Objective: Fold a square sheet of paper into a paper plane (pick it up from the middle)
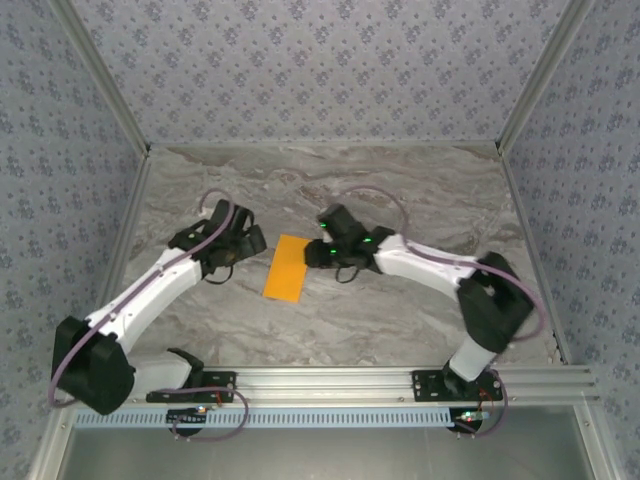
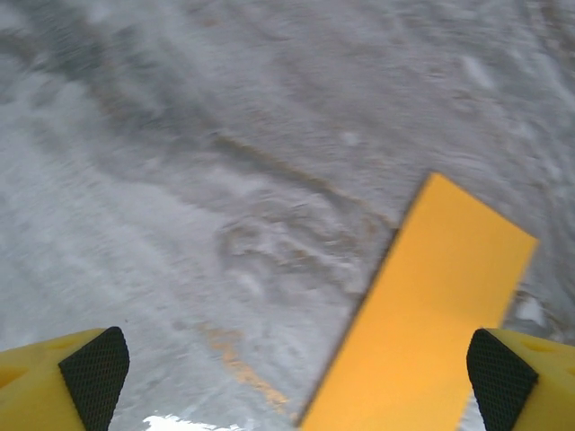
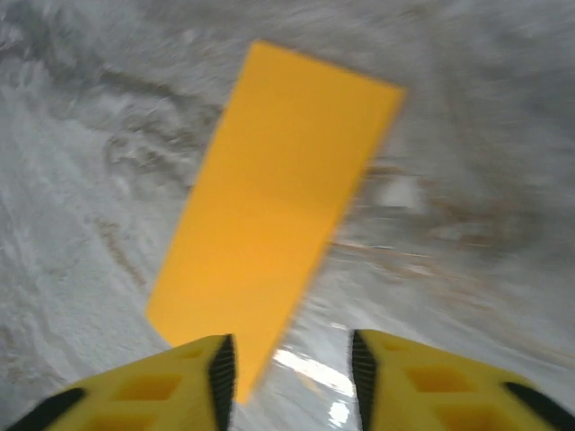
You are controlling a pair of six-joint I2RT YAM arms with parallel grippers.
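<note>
Marble tabletop [image 1: 400, 320]; orange paper sheet [image 1: 285, 267] lying flat. Left gripper [image 2: 296, 377] beside sheet, fingers wide apart; right gripper [image 3: 292, 373] opposite, fingers narrowly apart.

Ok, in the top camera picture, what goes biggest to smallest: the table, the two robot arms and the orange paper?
1. The table looks by far the biggest.
2. The left arm and the right arm look about the same size, so I can't rank them.
3. The orange paper looks the smallest.
</note>
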